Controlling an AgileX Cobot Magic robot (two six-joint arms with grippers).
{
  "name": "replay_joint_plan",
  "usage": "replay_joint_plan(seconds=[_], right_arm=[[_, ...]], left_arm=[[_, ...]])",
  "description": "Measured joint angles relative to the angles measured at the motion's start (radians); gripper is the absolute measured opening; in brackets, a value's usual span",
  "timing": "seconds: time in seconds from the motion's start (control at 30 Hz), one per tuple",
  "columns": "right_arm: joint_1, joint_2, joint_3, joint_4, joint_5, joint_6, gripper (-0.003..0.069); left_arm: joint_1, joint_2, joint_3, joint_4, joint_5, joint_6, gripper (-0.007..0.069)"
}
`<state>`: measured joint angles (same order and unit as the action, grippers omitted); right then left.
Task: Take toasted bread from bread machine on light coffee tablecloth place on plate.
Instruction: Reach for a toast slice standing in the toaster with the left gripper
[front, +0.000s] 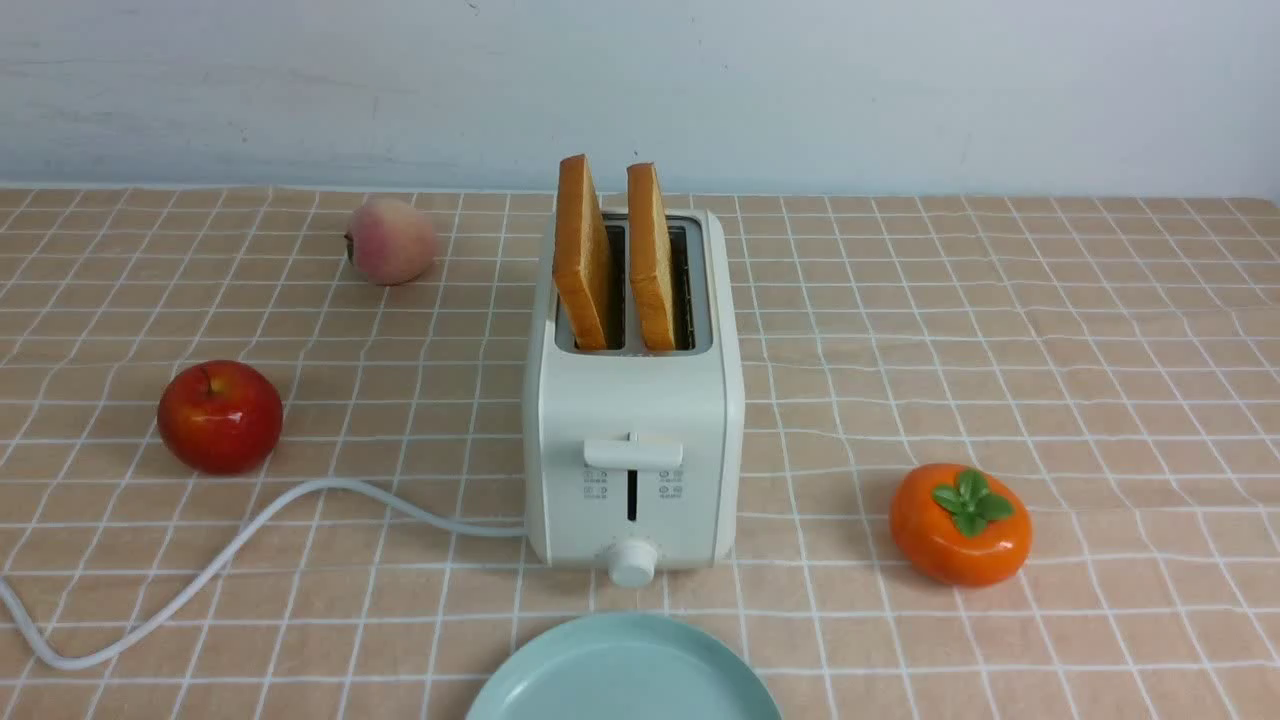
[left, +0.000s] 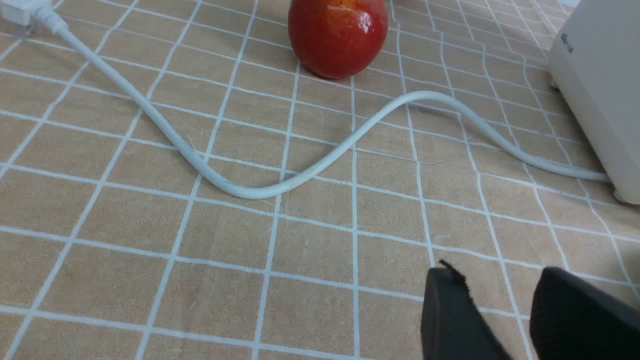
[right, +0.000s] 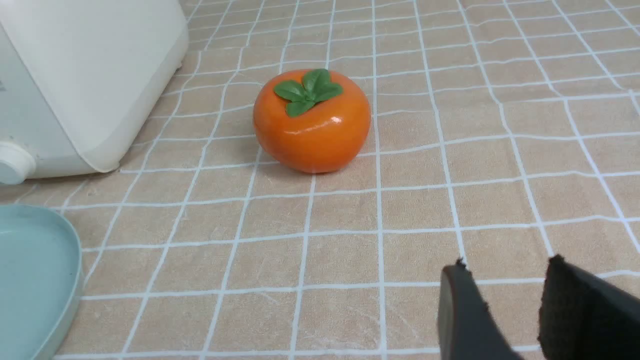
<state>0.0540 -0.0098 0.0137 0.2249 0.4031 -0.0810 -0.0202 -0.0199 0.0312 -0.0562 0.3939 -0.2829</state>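
Standing on edge in the slots of the bread machine (front: 633, 420) on the light coffee tablecloth (front: 1000, 330), both slices of toasted bread (front: 583, 250) sit beyond the plate (front: 620, 670), while the left fingers (left: 450, 320) and right fingers (right: 465, 320) hang partly apart, empty.

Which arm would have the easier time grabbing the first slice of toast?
Probably right: the right gripper sits open near the bread machine and plate; the left gripper has the power cord and apple lying before it.

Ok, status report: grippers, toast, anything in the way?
Left gripper, right gripper open, empty. Two toast slices standing in toaster, plate bare where visible. Nothing over the slots.
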Motion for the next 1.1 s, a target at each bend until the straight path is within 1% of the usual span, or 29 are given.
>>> replay_joint_plan(seconds=[0.83,0.93,1.03,1.07,1.1], right_arm=[[0.0,0.0,0.0,0.0,0.0,0.0,0.0242],[0.0,0.0,0.0,0.0,0.0,0.0,0.0242],[0.0,0.0,0.0,0.0,0.0,0.0,0.0242],[0.0,0.0,0.0,0.0,0.0,0.0,0.0242],[0.0,0.0,0.0,0.0,0.0,0.0,0.0242]], left_arm=[[0.0,0.0,0.0,0.002,-0.007,0.0,0.0238],[0.0,0.0,0.0,-0.008,-0.029,-0.001,0.0238],[0.0,0.0,0.0,-0.063,-0.124,-0.028,0.0238],[0.0,0.0,0.0,-0.067,-0.131,-0.03,0.0238],[0.0,0.0,0.0,-0.114,-0.194,-0.052,0.0238]])
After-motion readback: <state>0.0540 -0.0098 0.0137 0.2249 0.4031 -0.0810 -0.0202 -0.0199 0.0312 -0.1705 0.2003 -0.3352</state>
